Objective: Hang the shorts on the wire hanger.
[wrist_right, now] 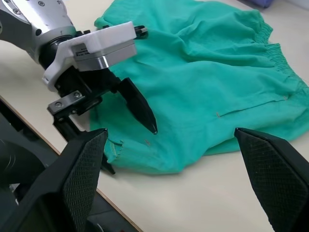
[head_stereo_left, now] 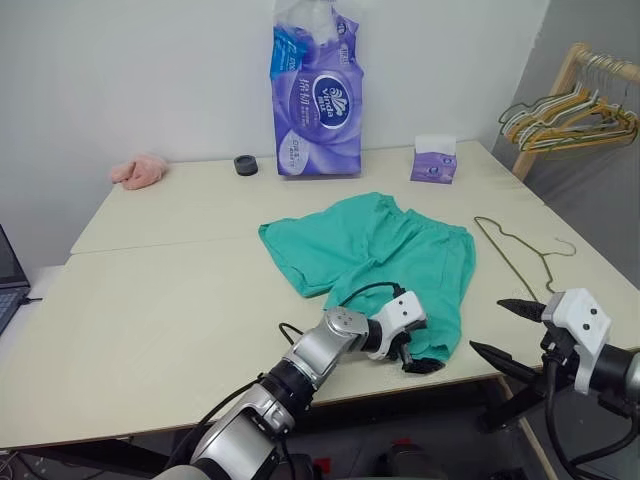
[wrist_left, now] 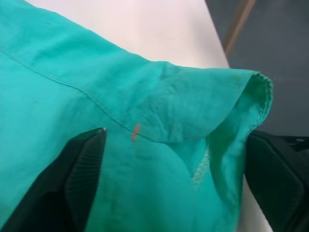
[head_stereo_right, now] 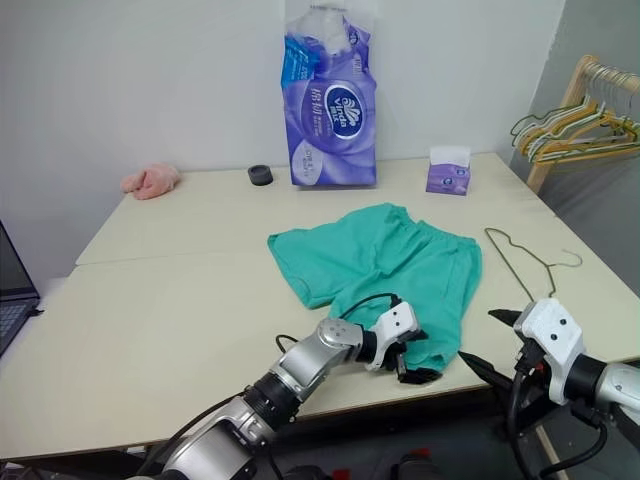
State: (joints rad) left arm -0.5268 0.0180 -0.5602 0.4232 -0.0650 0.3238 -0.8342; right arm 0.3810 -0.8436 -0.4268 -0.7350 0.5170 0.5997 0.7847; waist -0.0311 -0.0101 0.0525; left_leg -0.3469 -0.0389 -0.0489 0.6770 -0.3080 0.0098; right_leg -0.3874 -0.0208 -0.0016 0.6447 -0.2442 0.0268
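Note:
The teal-green shorts (head_stereo_left: 370,245) lie spread on the cream table (head_stereo_left: 160,300), one leg reaching the front edge. My left gripper (head_stereo_left: 412,355) is at that near corner. It is open, one finger (wrist_right: 142,111) resting on top of the cloth and the other at the table edge below the hem. In the left wrist view the folded hem (wrist_left: 193,111) lies between the two fingers. The wire hanger (head_stereo_left: 510,250) lies flat on the table just right of the shorts. My right gripper (head_stereo_left: 490,327) hovers open off the table's front right corner, holding nothing.
A tall purple tissue pack (head_stereo_left: 318,100), a small purple tissue box (head_stereo_left: 434,160) and a black round object (head_stereo_left: 246,165) stand at the back. A pink cloth lump (head_stereo_left: 140,172) lies back left. A wooden rack with several hangers (head_stereo_left: 575,110) stands right. A laptop edge (head_stereo_left: 8,280) shows left.

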